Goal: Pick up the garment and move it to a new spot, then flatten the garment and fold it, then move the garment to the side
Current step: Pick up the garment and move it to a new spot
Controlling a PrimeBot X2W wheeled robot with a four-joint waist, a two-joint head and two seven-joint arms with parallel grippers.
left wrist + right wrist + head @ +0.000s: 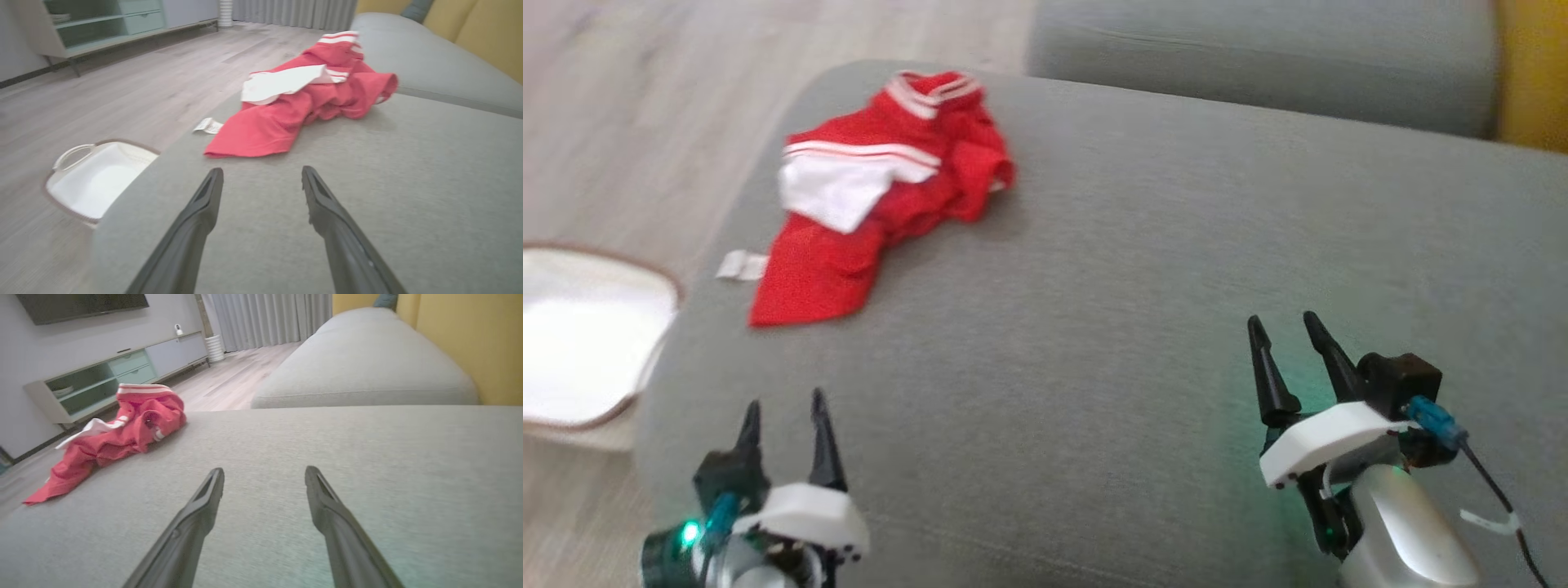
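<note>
Bunched at the far left of the grey woven sofa cushion (1135, 286), soft red-and-white fabric garment (907, 196), well ahead of left end effector (784, 400) and far across from right end effector (1282, 318), both with tapered dark fingers (196, 228) parted, gripping nothing.

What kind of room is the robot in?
Most likely a living room at home. There is a big grey sofa, a TV on the wall above a low cabinet, and long curtains at the far end.
</note>
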